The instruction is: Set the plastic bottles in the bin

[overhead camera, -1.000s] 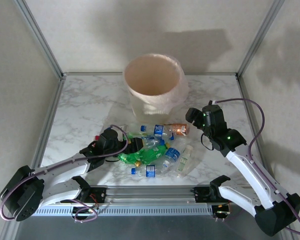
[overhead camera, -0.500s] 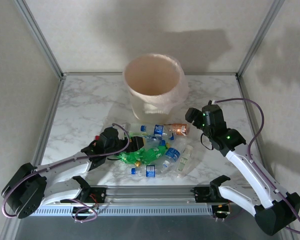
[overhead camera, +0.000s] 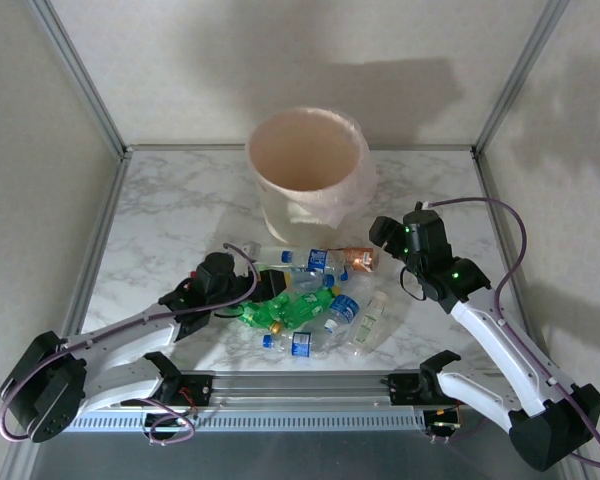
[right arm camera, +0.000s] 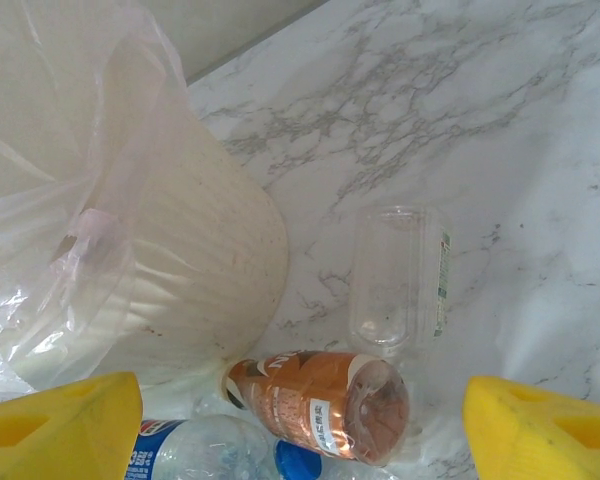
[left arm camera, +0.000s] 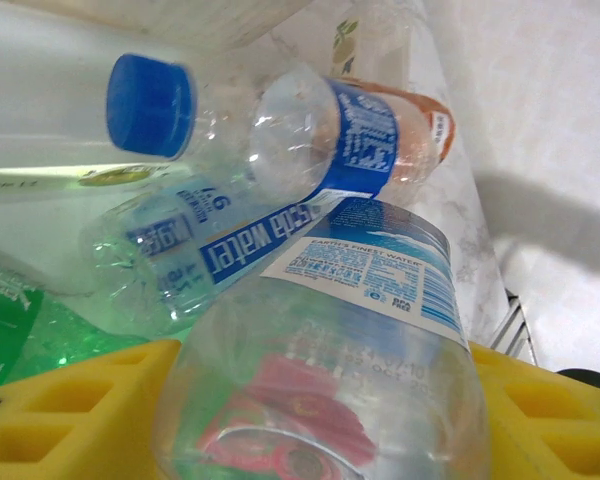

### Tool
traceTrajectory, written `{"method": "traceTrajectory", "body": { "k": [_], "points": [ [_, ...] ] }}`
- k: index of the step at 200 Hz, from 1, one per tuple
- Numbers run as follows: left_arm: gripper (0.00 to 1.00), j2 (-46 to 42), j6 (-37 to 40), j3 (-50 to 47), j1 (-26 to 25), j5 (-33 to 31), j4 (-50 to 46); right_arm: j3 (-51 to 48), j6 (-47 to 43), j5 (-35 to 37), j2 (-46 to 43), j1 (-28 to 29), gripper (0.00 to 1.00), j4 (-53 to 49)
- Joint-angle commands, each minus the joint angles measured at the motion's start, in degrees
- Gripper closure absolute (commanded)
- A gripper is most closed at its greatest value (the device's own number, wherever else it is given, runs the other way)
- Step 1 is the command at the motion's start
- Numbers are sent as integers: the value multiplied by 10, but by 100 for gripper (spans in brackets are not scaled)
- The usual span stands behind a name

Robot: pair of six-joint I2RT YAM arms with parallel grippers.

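One bottle being gripped, the lift to come

Nearest the bases, the left tool is closing on a clear blue-labelled bottle at the pile's left edge. Over the last second it has risen slightly and is still closing, so the grasp is not finished yet. Beyond, the other plastic bottles lie heaped on the surface. Farther on, the right tool hangs unmoved, fingers wide apart, over the copper-brown bottle just beside the bin.
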Motion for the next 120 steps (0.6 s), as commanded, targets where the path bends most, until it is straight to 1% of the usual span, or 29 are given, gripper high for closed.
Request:
{"method": "traceTrajectory", "body": {
  "k": [1, 50, 81, 103, 120],
  "points": [
    [43, -21, -6, 32, -4, 21, -19, 2, 5, 10, -6, 3, 16, 5],
    [44, -81, -9, 80, -5, 63, -69, 24, 17, 78, -6, 2, 16, -44],
    [44, -89, -17, 138, -9, 84, -73, 32, 35, 97, 4, -1, 16, -66],
    [45, -78, -21, 193, -10, 78, -70, 30, 43, 96, 0, -3, 16, -63],
    [47, -61, -26, 237, -10, 55, -56, 28, 45, 90, -2, -4, 16, -59]
  ]
}}
